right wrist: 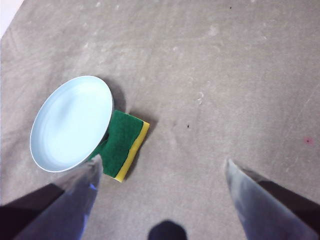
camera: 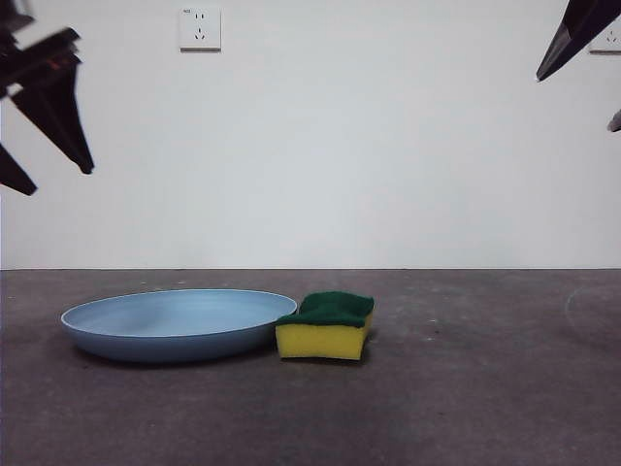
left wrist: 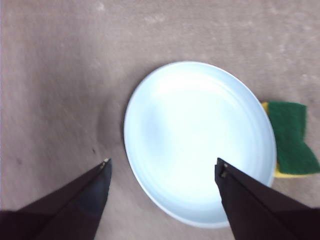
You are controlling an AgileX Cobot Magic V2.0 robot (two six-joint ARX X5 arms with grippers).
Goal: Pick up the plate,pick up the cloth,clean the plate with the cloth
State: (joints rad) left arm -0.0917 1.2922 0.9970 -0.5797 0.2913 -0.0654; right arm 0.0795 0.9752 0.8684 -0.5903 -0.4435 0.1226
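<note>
— So, where do you stand?
— Step 1: your left hand (left wrist: 162,167) hangs spread above the plate (camera: 175,323), which lies mid-counter (camera: 466,388) touching the cloth (camera: 325,327). Your right hand (right wrist: 162,167) waits spread, empty.
— Next?
— Probably lower, straddle the rim, pinch.

Your front view is evenly lit and fairly sharp: the wall (camera: 388,146) reads bright, the surface (camera: 466,388) dark and grainy, with a thin soft shadow under the plate (camera: 170,325) and cloth (camera: 325,328). In your left wrist view the plate (left wrist: 197,140) is blown out almost white by glare, and the whole picture is soft. In your right wrist view the right end effector (right wrist: 162,172) is out of focus, its fingers (right wrist: 80,197) catching a bluish sheen.
</note>
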